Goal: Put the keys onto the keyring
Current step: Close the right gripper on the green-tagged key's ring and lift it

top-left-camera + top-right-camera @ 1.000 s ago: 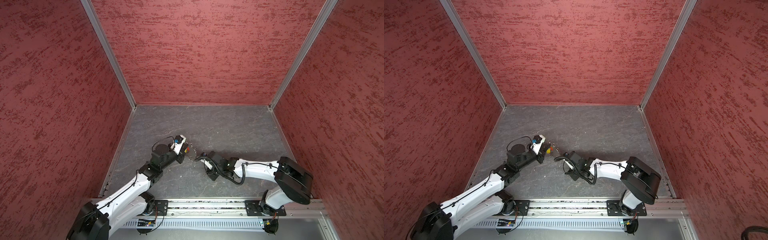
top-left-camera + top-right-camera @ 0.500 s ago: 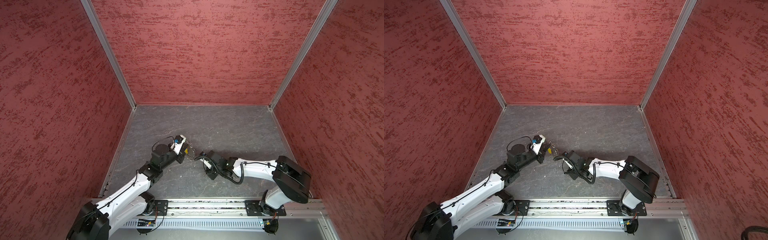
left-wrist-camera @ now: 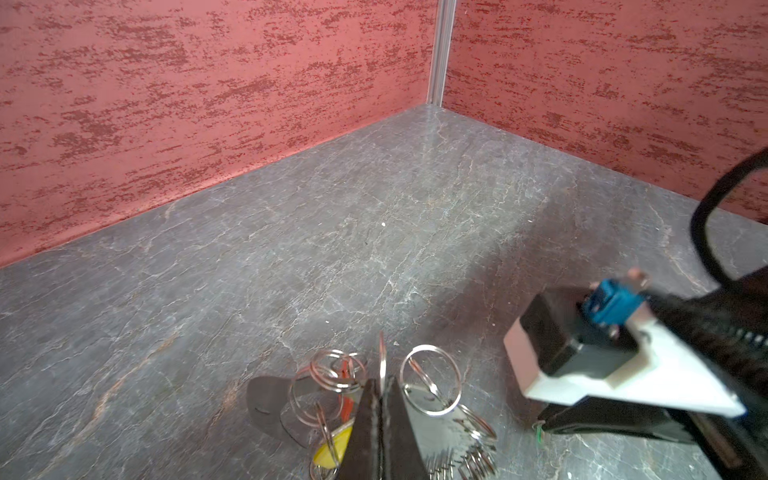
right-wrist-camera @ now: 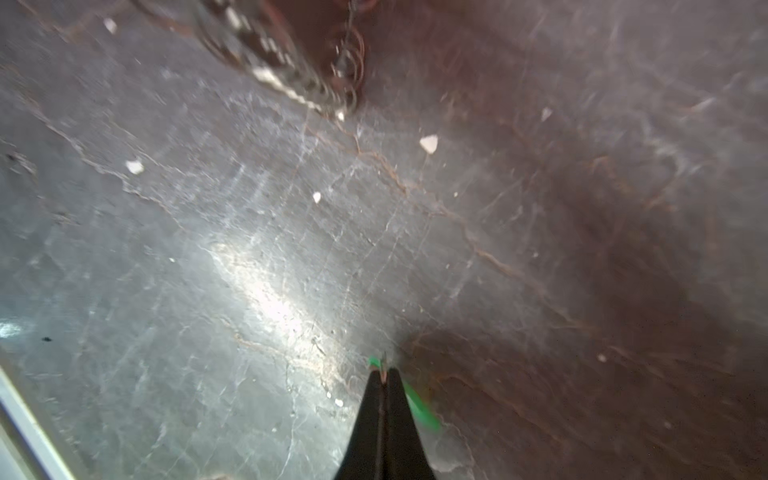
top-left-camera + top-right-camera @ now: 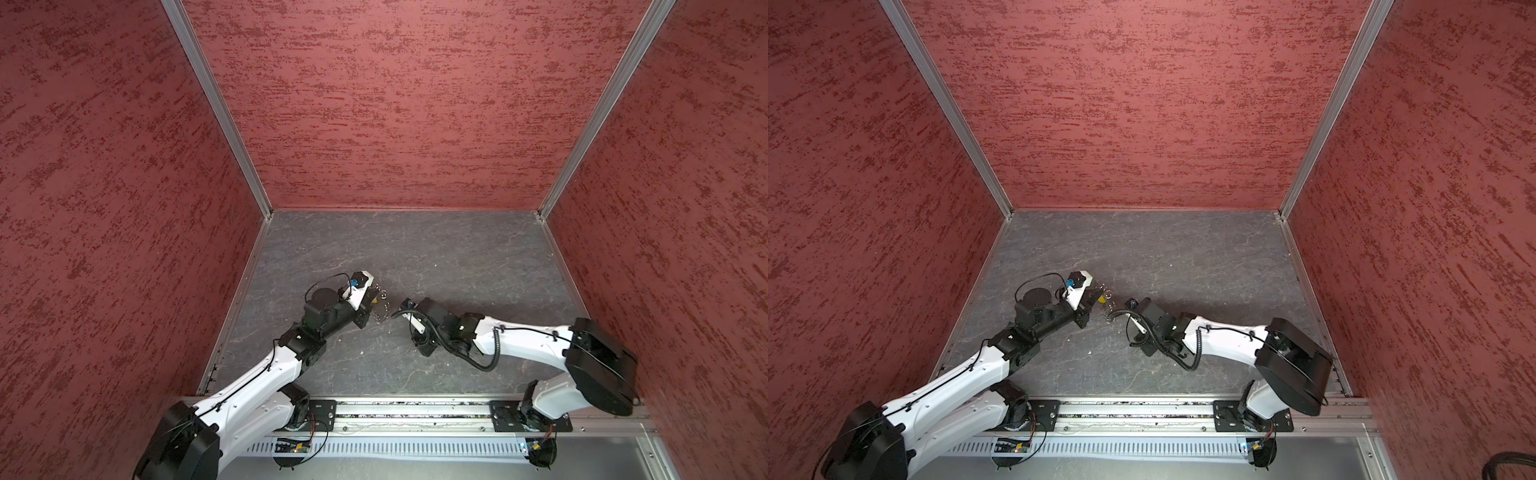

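Note:
My left gripper (image 3: 381, 384) is shut on one ring of the keyring (image 3: 430, 384), a bunch of silver rings hanging above the grey floor. A yellow key (image 3: 330, 451) and a red key (image 3: 345, 399) hang among the rings beside the jaws. In both top views the keyring (image 5: 381, 309) (image 5: 1108, 311) hangs between the two arms, with the yellow key (image 5: 1101, 298) at the left gripper's tip. My right gripper (image 4: 383, 374) is shut on the green key (image 4: 419, 409), held low over the floor a short way from the keyring.
Red textured walls (image 5: 395, 104) close in the grey stone-look floor (image 5: 415, 249) on three sides. A metal rail (image 5: 395, 411) carrying both arm bases runs along the front. Small white specks (image 4: 428, 143) lie on the floor. The right wrist camera mount (image 3: 582, 365) is close to the keyring.
The right jaws have closed the last bit on the green key. Both arms stay nearly where they were, and the left gripper keeps its hold on the keyring.

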